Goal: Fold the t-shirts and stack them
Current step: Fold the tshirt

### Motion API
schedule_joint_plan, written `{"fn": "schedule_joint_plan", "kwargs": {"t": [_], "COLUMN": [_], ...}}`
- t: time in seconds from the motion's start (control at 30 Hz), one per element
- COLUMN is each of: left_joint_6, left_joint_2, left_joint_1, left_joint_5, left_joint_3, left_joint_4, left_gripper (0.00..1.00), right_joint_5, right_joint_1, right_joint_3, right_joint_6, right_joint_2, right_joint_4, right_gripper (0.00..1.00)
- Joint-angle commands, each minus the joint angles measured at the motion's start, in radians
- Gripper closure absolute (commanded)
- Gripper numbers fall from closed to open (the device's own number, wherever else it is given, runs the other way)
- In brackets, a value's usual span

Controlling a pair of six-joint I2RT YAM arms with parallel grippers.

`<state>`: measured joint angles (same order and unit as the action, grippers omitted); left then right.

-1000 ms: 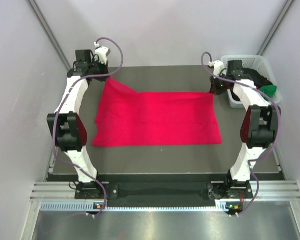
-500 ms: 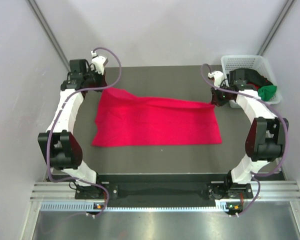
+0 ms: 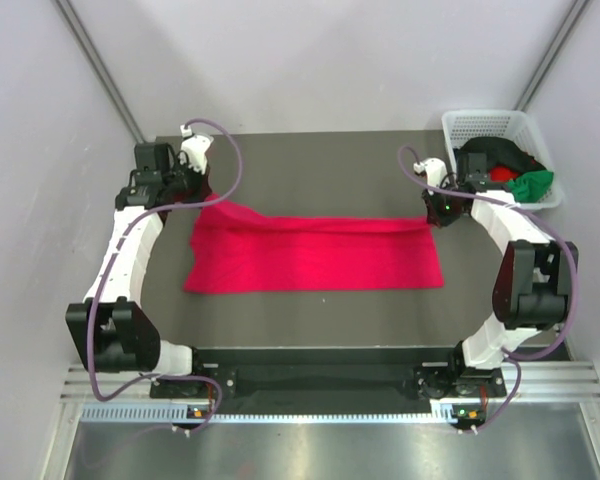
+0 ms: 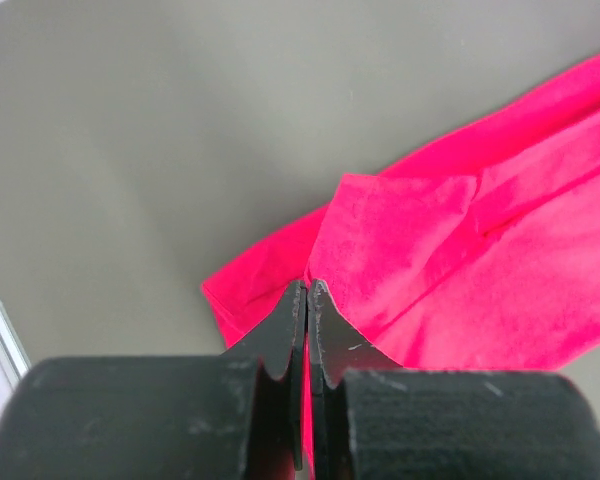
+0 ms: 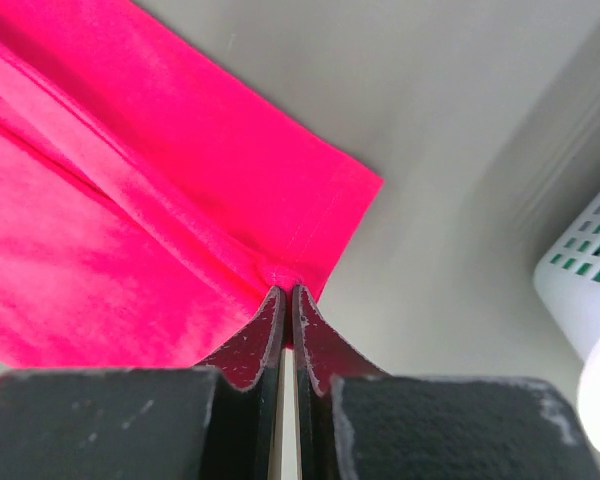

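The crimson-pink t-shirt (image 3: pixel 315 255) lies across the middle of the dark table, its far edge lifted and drawn toward the near edge. My left gripper (image 3: pixel 208 200) is shut on the shirt's far left corner (image 4: pixel 380 230). My right gripper (image 3: pixel 432 212) is shut on the far right corner (image 5: pixel 280 215). Both hold their corners above the table. Black, red and green shirts (image 3: pixel 515 175) lie bunched in the white basket (image 3: pixel 470 125) at the far right.
The white mesh basket also shows at the right edge of the right wrist view (image 5: pixel 580 285). Grey walls close in the table on the left, back and right. Bare dark table (image 3: pixel 310 165) lies beyond the shirt.
Both grippers have moved toward the near edge with the shirt's far corners, pulling the far edge over the shirt. The shirt looks narrower front to back. The arms have bent more.
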<state>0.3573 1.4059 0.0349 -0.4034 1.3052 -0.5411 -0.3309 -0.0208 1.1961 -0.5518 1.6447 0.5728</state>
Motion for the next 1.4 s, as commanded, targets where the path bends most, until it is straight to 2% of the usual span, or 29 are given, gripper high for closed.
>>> {"fn": "schedule_joint_plan", "kwargs": {"t": [0.0, 0.47, 0.97, 1.07, 1.13, 1.2, 1.27, 1.3, 1.37], "left_joint_6": [0.028, 0.071, 0.118, 0.134, 0.135, 0.144, 0.138, 0.131, 0.117], "left_joint_2": [-0.059, -0.074, -0.097, -0.119, -0.140, -0.186, -0.256, -0.281, -0.341], "left_joint_1": [0.005, 0.025, 0.069, 0.069, 0.071, 0.071, 0.069, 0.072, 0.069], "left_joint_5": [0.001, 0.095, 0.109, 0.110, 0.121, 0.123, 0.129, 0.126, 0.121], "left_joint_3": [-0.026, -0.145, -0.205, -0.198, -0.193, -0.198, -0.199, -0.213, -0.240], "left_joint_4": [-0.011, 0.021, 0.014, -0.049, -0.118, -0.155, -0.162, -0.134, -0.006], "left_gripper": [1.00, 1.00, 1.00, 1.00, 1.00, 0.89, 0.77, 0.66, 0.53], "right_joint_5": [0.026, -0.003, -0.033, -0.023, -0.023, -0.017, -0.022, -0.023, -0.036], "right_joint_1": [-0.011, -0.005, 0.013, 0.013, 0.013, 0.013, 0.013, 0.013, 0.013], "right_joint_3": [-0.003, -0.089, -0.113, -0.122, -0.127, -0.151, -0.164, -0.170, -0.171], "right_joint_6": [-0.042, -0.056, -0.060, -0.082, -0.109, -0.135, -0.152, -0.166, -0.168], "right_joint_2": [-0.005, 0.033, 0.061, 0.035, -0.011, -0.102, -0.182, -0.250, -0.290], "right_joint_4": [-0.034, -0.019, 0.001, 0.060, 0.113, 0.163, 0.176, 0.159, 0.081], "right_gripper": [1.00, 1.00, 0.99, 0.90, 0.77, 0.65, 0.62, 0.60, 0.57]}}
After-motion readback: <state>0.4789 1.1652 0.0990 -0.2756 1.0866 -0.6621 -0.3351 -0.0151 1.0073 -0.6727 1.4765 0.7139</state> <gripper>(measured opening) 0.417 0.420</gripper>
